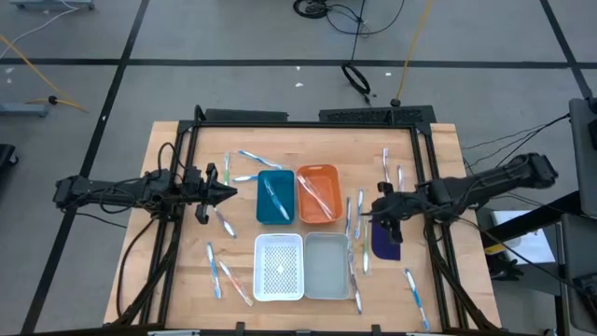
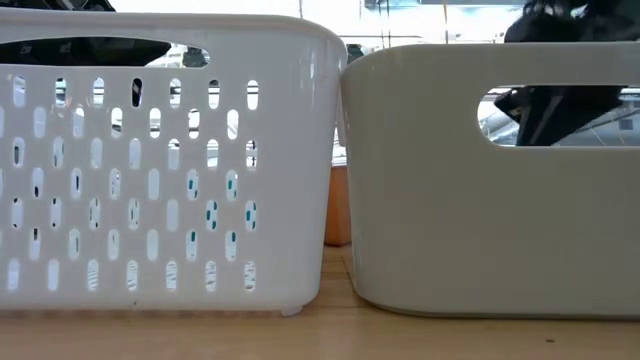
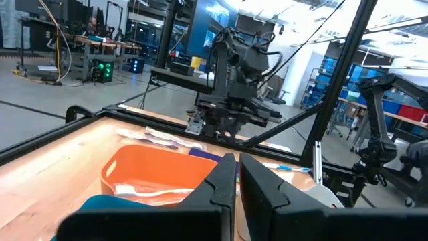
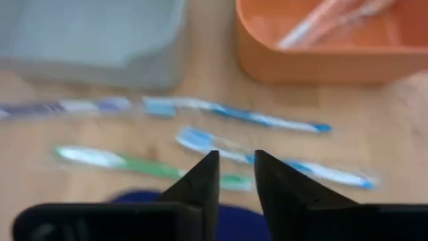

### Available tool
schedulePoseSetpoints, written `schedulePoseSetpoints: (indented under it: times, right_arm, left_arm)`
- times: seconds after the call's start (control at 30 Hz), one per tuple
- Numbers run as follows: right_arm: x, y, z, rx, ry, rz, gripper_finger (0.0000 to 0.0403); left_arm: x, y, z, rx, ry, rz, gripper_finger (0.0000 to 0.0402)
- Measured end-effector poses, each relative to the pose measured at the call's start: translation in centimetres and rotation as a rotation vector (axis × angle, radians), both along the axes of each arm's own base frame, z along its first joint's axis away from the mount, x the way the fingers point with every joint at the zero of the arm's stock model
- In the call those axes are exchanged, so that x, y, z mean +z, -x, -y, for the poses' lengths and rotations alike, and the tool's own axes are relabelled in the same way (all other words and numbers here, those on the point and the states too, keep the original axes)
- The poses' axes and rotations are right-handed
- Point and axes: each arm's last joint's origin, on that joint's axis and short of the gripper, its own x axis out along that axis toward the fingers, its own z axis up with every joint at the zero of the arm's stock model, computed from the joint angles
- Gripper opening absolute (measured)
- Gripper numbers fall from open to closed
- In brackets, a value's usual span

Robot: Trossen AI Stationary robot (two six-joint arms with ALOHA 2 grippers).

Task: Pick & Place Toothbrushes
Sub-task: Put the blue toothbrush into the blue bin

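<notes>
Right of the orange tray [image 1: 317, 193], the right gripper [image 4: 235, 175] hovers with fingers slightly apart, empty, over toothbrushes [image 4: 234, 116] lying close together on the table, so closing could catch two; left gripper [image 1: 227, 192] waits shut.

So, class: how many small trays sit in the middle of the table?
4, in a two-by-two block: teal tray far left, orange tray far right, white perforated tray near left, grey tray near right. None appears hidden.
</notes>
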Motion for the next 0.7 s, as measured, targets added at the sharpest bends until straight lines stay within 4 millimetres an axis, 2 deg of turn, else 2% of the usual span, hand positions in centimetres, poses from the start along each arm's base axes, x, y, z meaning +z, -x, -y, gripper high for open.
schedulePoseSetpoints:
  times: [0.3,0.7]
  right_arm:
    - [-1.8,-0.7,1.6,0.155,0.223,-0.147,0.0164]
    - [-3.2,-1.9,3.8,0.316,0.406,-0.223,0.0173]
  left_arm:
    - [0.0,0.0,0.0,0.0,0.001,0.0,0.0019]
    - [0.0,0.0,0.0,0.0,0.027,0.001,0.0019]
